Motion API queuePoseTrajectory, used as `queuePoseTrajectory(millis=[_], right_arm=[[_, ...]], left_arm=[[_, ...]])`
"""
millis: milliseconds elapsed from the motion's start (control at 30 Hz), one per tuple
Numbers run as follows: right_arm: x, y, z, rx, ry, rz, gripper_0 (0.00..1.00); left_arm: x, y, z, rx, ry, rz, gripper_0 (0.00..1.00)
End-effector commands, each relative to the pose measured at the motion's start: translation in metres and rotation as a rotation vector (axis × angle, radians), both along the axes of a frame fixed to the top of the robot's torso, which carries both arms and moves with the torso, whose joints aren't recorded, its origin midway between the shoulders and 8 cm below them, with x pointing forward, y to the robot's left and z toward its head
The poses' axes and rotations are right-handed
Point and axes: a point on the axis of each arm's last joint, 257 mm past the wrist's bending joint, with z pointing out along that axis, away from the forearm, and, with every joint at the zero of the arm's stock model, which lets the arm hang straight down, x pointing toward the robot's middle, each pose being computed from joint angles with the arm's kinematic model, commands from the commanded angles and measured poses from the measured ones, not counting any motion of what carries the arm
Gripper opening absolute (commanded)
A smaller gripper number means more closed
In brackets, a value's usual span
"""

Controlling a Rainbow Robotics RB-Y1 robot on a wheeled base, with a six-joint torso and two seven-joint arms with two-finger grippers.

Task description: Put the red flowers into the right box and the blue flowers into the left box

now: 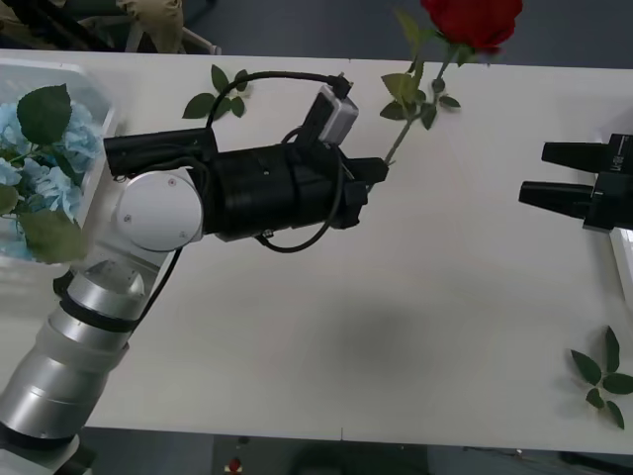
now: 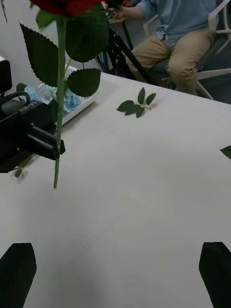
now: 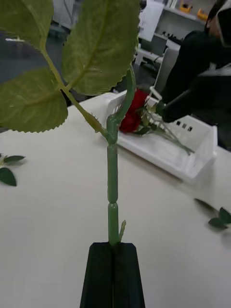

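Above mid-table, the black left gripper (image 1: 381, 170) is clamped on the lower stem of a deep-red artificial rose (image 1: 473, 20), whose long axis runs toward one o'clock. At three o'clock the black right gripper (image 1: 554, 173), fingers spread and empty, sits nearer the white translucent right box (image 3: 192, 144), well apart from the stem.

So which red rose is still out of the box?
The one clamped by its stem in the left gripper, bloom raised over the table's far edge. The other roses already lie in the right box.
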Motion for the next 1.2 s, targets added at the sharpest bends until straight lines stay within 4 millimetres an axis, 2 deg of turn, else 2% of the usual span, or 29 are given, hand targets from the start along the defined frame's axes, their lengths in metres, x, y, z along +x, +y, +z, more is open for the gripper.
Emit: queuePoseTrajectory(millis=[33,367,667,1200], right_arm=[[-0.003,0.009,0.025,0.027,-0.104,0.03,1.0],[-0.011,0.024,0.057,0.166,-0.2,0.06,1.0],[-0.019,0.031,0.085,0.267,-0.284,0.08,1.0],[0.006,0.047,0.102,0.266,-0.35,0.044,1.0]], left_arm=[[-0.017,-0.029,0.043,-0.052,-0.151,-0.055,0.0],[-0.022,-0.071,0.042,-0.065,-0.154,-0.069,0.0],[-0.018,-0.097,0.035,-0.091,-0.144,-0.066,0.0],[-0.01,-0.108,0.037,-0.099,-0.151,-0.051,0.0]])
